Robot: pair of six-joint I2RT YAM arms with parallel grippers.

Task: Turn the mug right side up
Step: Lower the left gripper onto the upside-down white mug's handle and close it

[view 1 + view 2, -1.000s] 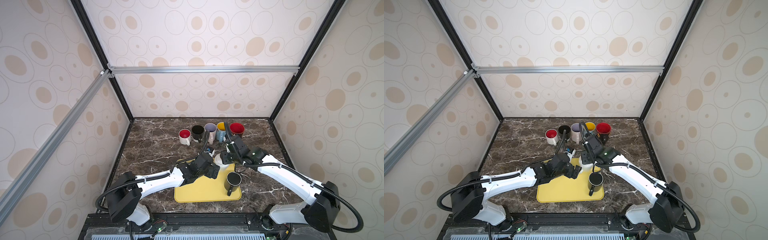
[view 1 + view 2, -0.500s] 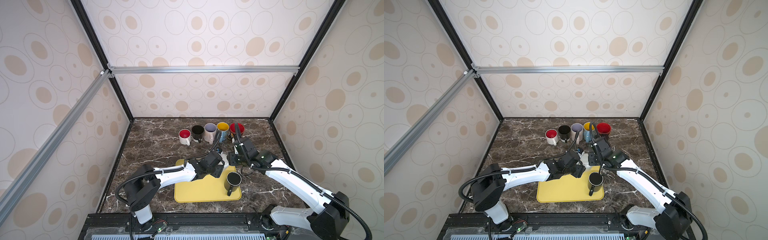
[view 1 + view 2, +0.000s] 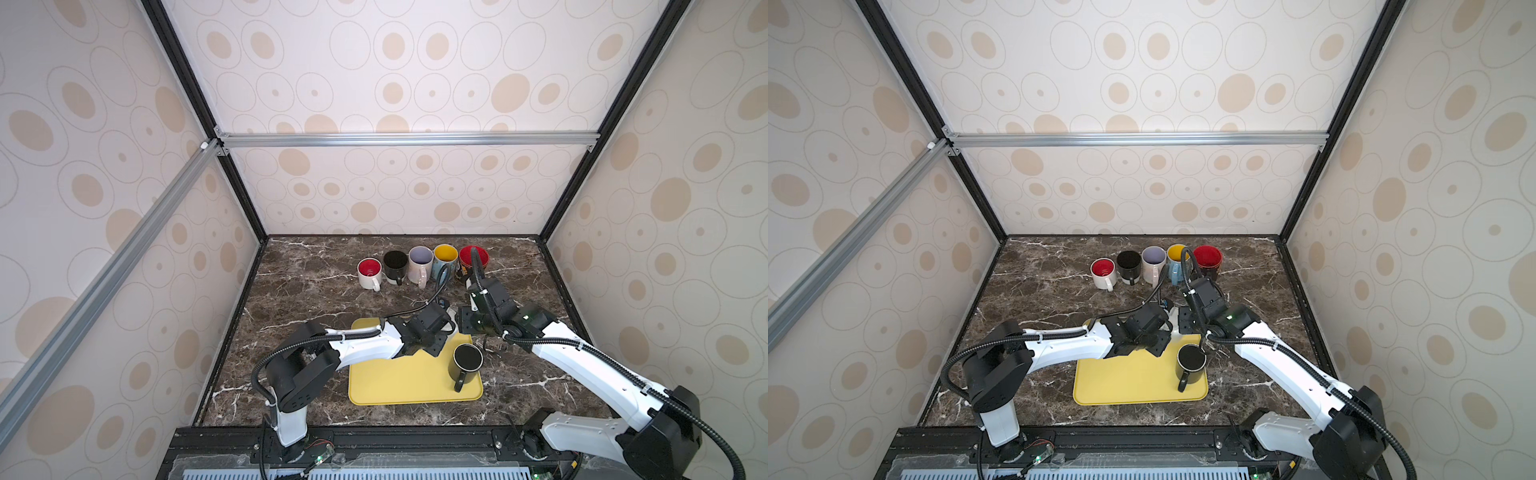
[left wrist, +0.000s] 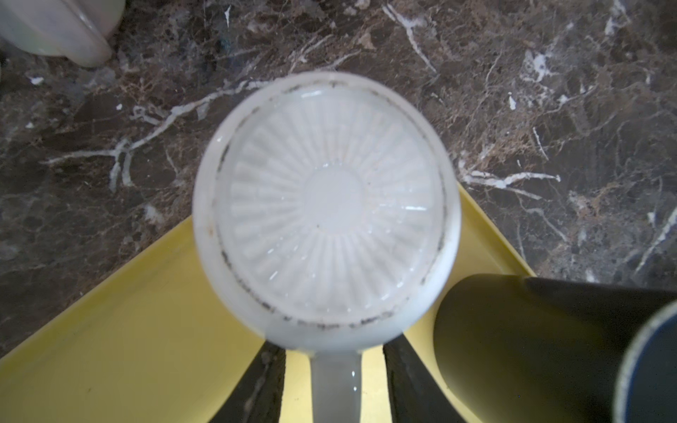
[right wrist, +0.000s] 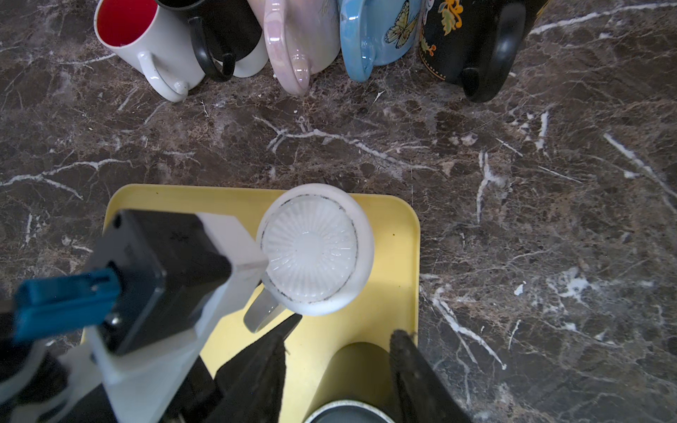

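White mug [image 4: 326, 205] flipped base-up, handle inside the left gripper [image 4: 334, 351]

The fingers [image 4: 265, 384] sit either side of the handle with yellow showing in both gaps, so it's open and nothing's pinched. The mug stands at the far edge of the yellow tray [image 4: 128, 348], with the dark mug [image 4: 531, 340] just beside it. The right gripper [image 5: 346, 329] hangs spread, not clamping. Five mugs [image 3: 422, 266] line the back.

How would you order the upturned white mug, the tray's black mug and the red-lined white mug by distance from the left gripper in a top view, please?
1. Upturned white mug: handle between left gripper fingers.
2. Black mug: tray's right side.
3. Red-lined white mug: back row's left end.
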